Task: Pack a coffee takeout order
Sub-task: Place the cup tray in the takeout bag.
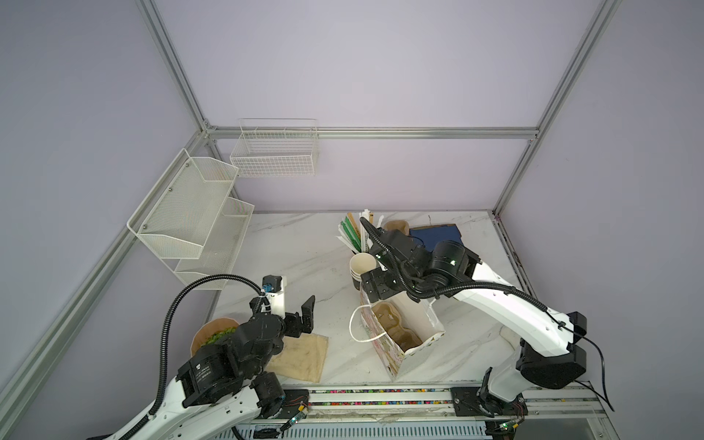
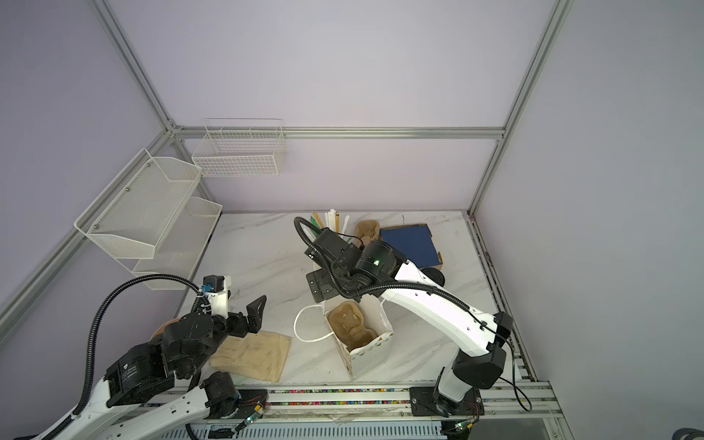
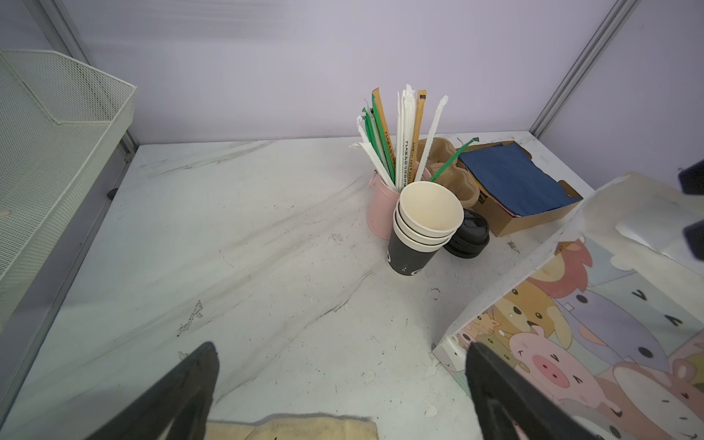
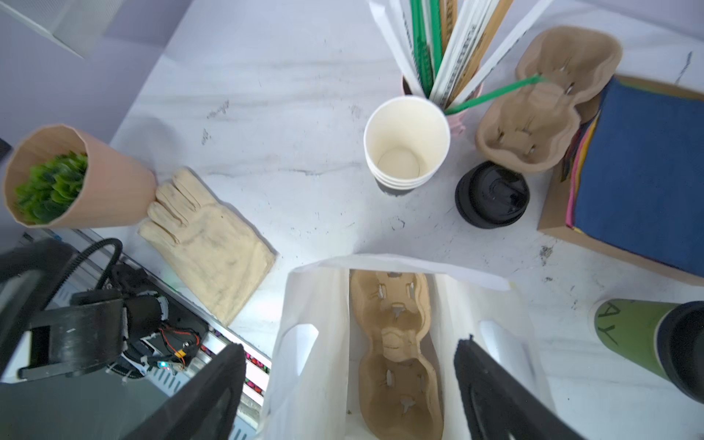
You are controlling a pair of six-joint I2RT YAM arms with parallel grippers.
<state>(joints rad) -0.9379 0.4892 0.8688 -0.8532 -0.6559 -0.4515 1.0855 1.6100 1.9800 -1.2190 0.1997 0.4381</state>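
Observation:
A white paper bag [image 1: 419, 320] with cartoon animals on its side [image 3: 579, 335] stands open mid-table. A brown two-cup carrier [image 4: 396, 343] [image 1: 394, 327] [image 2: 352, 324] lies inside it. My right gripper [image 4: 350, 343] hovers over the bag's mouth, open, with nothing between its fingers. The dark green cup with black lid [image 4: 632, 335] is on the table beside the bag. Navy blue napkins [image 4: 640, 171] [image 3: 510, 179] [image 2: 411, 244] fill a cardboard box at the back right. Left of the bag, my left gripper [image 3: 343, 346] [image 1: 304, 316] is open and empty above the table.
A stack of empty paper cups [image 3: 426, 221] [image 4: 405, 141], a stack of black lids [image 4: 491, 194], a pink straw holder [image 3: 381, 205] and spare carriers [image 4: 544, 103] stand behind the bag. A beige glove [image 1: 301, 356] and planter [image 4: 76, 179] lie front left. Wire racks [image 1: 190, 217] hang on the left wall.

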